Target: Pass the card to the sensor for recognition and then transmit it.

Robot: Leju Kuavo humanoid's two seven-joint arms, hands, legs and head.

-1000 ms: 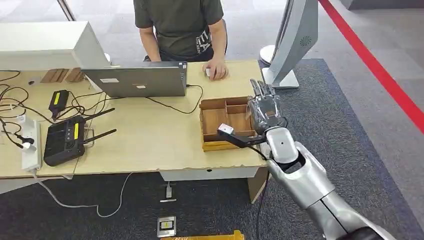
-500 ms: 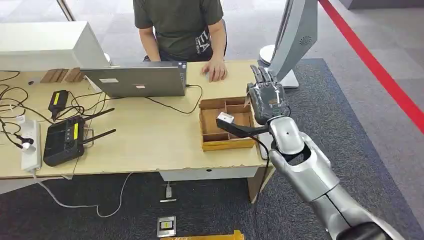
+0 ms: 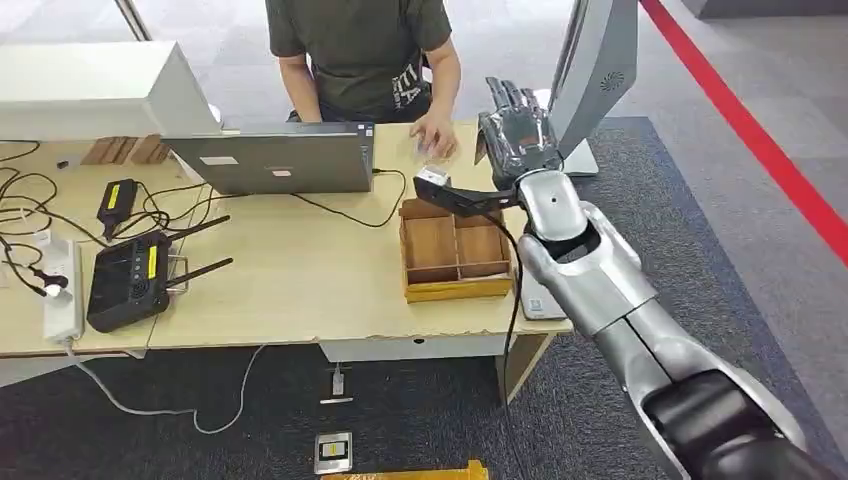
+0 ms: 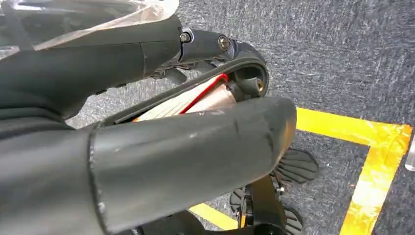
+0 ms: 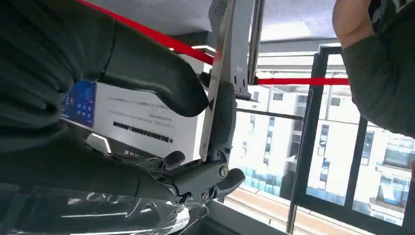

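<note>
A light wooden desk (image 3: 300,270) runs across the left and middle of the head view, standing on dark grey carpet with a red stripe (image 3: 760,140) crossing the upper right. On the desk sit a grey laptop (image 3: 275,160), a black router (image 3: 130,280) with antennas, a white power strip (image 3: 60,290) and tangled cables at the left, and a wooden compartment tray (image 3: 455,250) at centre right. A person in a dark shirt (image 3: 355,50) sits at the upper middle, a hand (image 3: 435,135) on the desk. A white stand (image 3: 590,70) rises at the upper right.

The card (image 5: 218,83) is thin and pale, seen edge-on in the right wrist view, pinched between the thumb and dark fingers (image 5: 222,122) of the right hand (image 3: 515,135), which is raised above the tray's far edge, near the stand.

The left hand (image 4: 186,122) has its thumb curled in close over the carpet and yellow floor tape (image 4: 377,161); I cannot tell whether it holds anything.
</note>
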